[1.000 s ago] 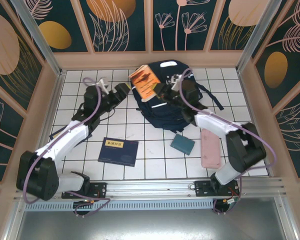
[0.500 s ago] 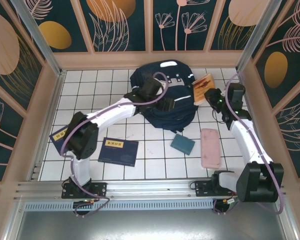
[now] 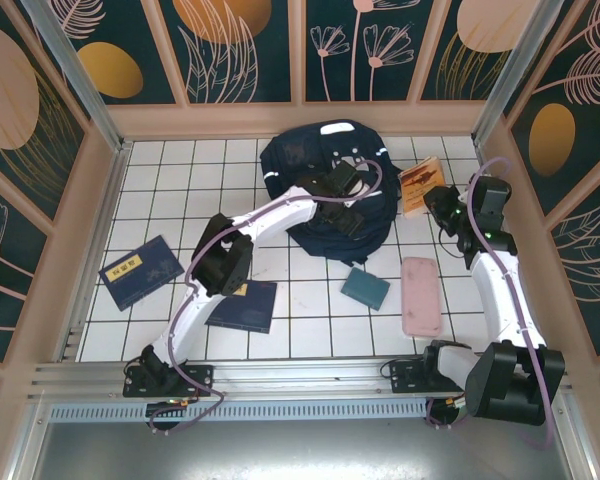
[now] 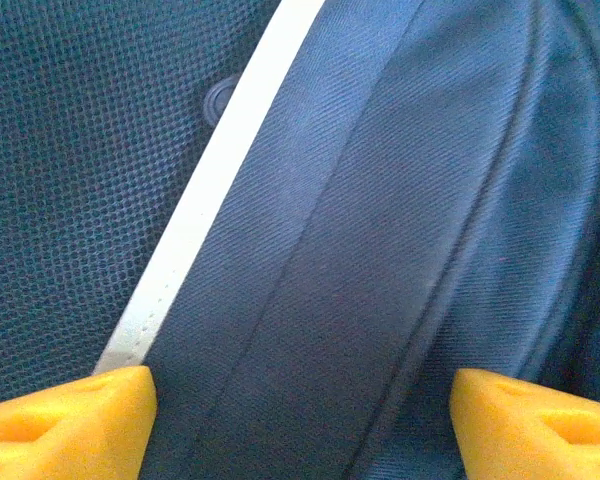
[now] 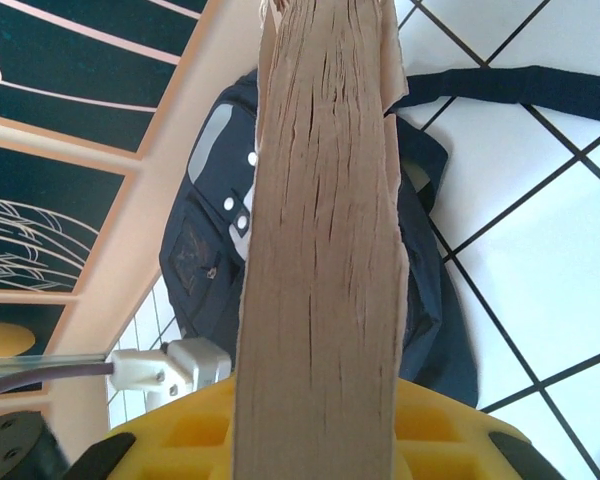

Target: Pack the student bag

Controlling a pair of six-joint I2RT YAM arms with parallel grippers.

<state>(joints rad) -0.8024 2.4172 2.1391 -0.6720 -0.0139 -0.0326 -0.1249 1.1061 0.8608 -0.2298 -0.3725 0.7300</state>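
the left gripper hangs right over the student bag, fingers spread wide. the right gripper pinches an orange book just beside it.

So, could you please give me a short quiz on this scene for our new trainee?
1. True or false: the right gripper is shut on a book.
2. The left gripper hovers open over the: A) bag B) teal case C) pink case.
3. Fill in: ___ navy books lie flat.

Key: 1 true; 2 A; 3 two.
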